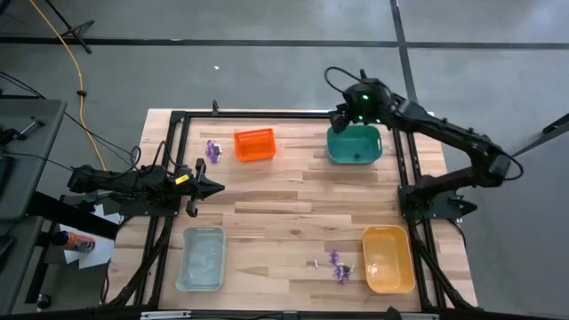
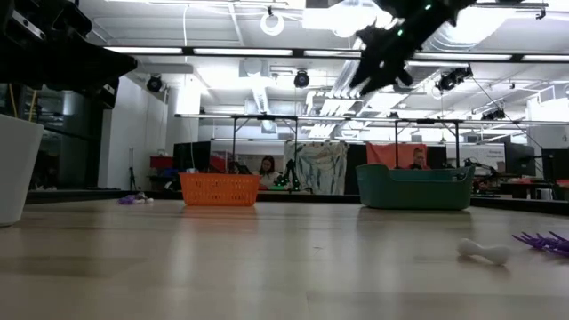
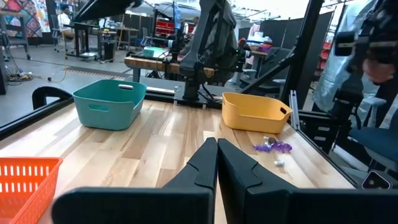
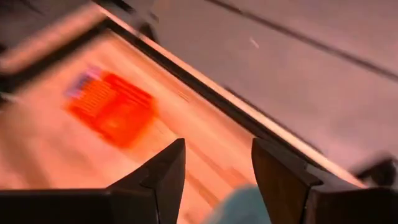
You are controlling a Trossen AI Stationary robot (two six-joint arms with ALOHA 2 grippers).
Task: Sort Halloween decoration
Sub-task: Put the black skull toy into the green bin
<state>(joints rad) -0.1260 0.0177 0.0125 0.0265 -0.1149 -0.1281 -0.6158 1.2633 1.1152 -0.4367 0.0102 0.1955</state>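
My right gripper (image 1: 340, 116), fingers apart and empty, hangs above the teal bin's (image 1: 355, 145) rim, my left gripper (image 1: 216, 187) rests closed over the counter (image 1: 293, 200), and purple trinkets (image 1: 338, 266) lie beside the yellow bin (image 1: 388, 259).

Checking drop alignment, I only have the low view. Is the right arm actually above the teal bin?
Observer: In the high view, the right gripper hangs over the teal bin, at the corner nearest the orange basket.
Operator: Carrying anything?
Observer: No. The right wrist view shows its jaws open with nothing between them.
Operator: Left arm?
Observer: The left gripper waits shut at the left, between the orange basket and the clear bin.
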